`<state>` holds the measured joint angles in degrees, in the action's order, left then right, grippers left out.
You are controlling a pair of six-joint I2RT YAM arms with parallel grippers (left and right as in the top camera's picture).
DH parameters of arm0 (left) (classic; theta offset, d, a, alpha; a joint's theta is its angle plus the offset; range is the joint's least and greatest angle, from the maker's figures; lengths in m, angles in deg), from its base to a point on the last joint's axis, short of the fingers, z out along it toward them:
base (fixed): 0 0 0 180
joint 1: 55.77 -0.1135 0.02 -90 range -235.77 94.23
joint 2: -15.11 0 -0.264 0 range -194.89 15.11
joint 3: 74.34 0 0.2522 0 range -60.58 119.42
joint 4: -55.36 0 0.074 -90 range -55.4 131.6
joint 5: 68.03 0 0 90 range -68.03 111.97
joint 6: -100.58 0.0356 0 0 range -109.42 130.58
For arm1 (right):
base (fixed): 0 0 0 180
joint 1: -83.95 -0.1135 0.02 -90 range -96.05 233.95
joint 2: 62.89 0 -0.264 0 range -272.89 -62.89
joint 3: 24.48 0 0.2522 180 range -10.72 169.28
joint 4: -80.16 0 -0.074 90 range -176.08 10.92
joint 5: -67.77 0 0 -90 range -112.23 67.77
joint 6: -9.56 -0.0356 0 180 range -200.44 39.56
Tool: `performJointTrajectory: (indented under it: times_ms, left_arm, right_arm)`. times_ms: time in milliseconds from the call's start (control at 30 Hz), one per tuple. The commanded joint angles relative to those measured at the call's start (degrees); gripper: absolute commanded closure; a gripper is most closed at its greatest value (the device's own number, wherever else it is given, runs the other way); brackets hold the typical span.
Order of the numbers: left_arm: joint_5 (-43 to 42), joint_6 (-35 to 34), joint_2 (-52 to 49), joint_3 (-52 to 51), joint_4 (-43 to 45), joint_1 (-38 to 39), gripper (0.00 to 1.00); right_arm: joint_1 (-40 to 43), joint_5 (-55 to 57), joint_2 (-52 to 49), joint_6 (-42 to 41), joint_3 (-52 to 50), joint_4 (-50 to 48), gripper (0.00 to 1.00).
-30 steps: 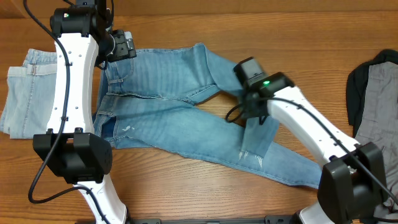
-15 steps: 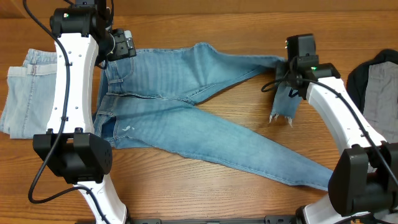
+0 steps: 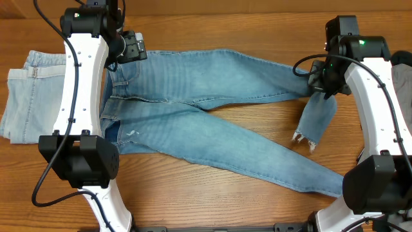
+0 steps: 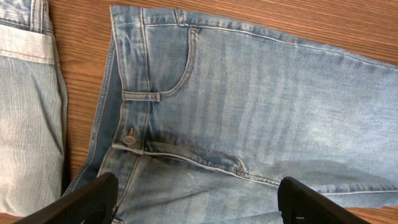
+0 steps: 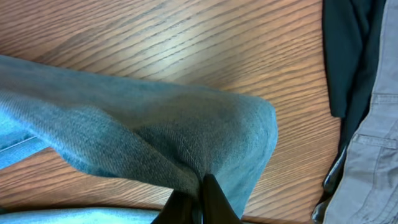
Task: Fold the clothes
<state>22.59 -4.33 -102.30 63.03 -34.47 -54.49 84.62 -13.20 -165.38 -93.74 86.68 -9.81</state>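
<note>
Right hand [image 3: 320,87] clamps a leg of the mid-blue jeans [image 3: 193,90] at the right of the frame, the frayed hem [image 3: 305,136] just below it. Left hand [image 3: 131,48], fingers spread wide, sits over the waistband [image 4: 127,118] at upper left. The jeans sprawl across the bench [image 3: 257,26].

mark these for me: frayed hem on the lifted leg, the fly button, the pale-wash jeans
frayed hem [image 3: 306,136]: overhead view, ragged white edge of the hanging blue jeans [image 3: 187,77] leg.
button [image 4: 129,139]: left wrist view, metal face on the waistband.
pale-wash jeans [image 3: 32,96]: overhead view, mid-fabric below the waistband.
</note>
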Motion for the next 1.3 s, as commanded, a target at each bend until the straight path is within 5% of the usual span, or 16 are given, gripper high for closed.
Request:
performJointTrajectory:
  times_ms: [0,533,567,733,867,967,1067,1267]
  left_arm:
    - [-0.4,-0.5,-0.6,-0.2,0.0,0.3,0.14]
    - [-0.1,-0.5,-0.7,-0.2,1.1,0.3,0.14]
    - [-0.1,-0.5,-0.7,-0.2,1.1,0.3,0.14]
    - [0.0,-0.1,-0.7,-0.2,0.7,0.3,0.14]
    - [0.0,0.2,-0.7,-0.2,0.7,0.3,0.14]
    - [0.0,0.1,-0.7,-0.2,0.7,0.3,0.14]
    - [0.0,0.1,-0.7,-0.2,0.4,0.3,0.14]
    - [0.0,0.2,-0.7,-0.2,0.0,0.3,0.11]
  right_arm:
    - [0.3,-0.5,-0.3,-0.2,1.5,-2.2,0.96]
    - [5.5,4.0,-17.2,0.2,0.4,-17.1,0.96]
    - [5.5,4.0,-17.2,2.5,0.4,-23.7,0.66]
    - [5.5,10.5,-17.2,7.8,0.6,-36.4,0.24]
    - [5.1,6.2,-15.1,7.1,5.8,-21.2,0.24]
    - [5.1,0.5,-13.4,-2.2,6.6,-7.8,0.42]
    - [5.0,-8.4,-13.5,-2.7,3.8,-7.3,0.51]
    - [5.0,-8.0,-13.5,-5.2,-6.4,-18.8,0.48]
